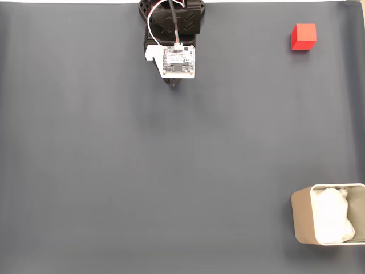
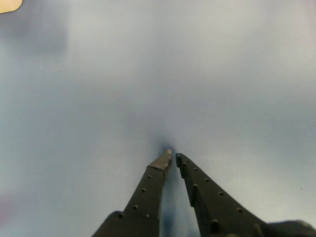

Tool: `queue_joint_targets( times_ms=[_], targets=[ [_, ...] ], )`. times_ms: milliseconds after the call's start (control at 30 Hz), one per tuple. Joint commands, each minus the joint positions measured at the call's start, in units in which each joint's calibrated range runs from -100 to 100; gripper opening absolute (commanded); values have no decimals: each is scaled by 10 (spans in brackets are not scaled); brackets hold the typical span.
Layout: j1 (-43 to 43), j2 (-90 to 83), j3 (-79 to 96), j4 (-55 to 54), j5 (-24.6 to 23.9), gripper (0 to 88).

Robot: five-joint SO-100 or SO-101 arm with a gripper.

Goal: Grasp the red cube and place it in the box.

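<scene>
In the fixed view, looking down, the dark grey table (image 1: 114, 171) spreads across the whole picture, bare over its left half. At the top, a little left of the middle, sits the arm (image 1: 171, 23), black, with a white circuit board (image 1: 178, 60) on top and red and white wires running up from it. The claw (image 1: 175, 83) pokes out just below the board as a short dark tip over the table, touching none of the task's things.

In the wrist view the claw (image 2: 173, 157) comes up from the bottom edge as two black fingers (image 2: 148, 192) dotted with small holes. Their tips nearly meet, with only a thin slit left between them, so the jaws stand all but together with nothing between them. Beneath them lies blurred grey table (image 2: 222, 74) with a faint dark shadow at the tips. A small beige patch (image 2: 7, 5) shows in the upper left corner of this view; what it is cannot be told.

Further right in the fixed view, the red cube (image 1: 303, 37) rests on the table near the upper right corner, well apart from the claw. It is small, bright red and plain-faced, its sides about square to the picture's edges; being a cube, it has no long axis.

At the lower right the box (image 1: 300, 220) stands on the table, cut off by the right edge. It is beige, thin-walled, with rounded corners, open upward, and holds white lumpy padding (image 1: 332, 220). How long it runs cannot be told. Cube and box lie well apart, one near the top, one near the bottom.
</scene>
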Motion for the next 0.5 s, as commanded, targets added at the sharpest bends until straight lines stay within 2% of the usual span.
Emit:
queue_joint_targets(
  times_ms=[0,467],
  targets=[
    [-7,0,5,12,3,0],
    [-5,2,5,11,3,0]
  ],
)
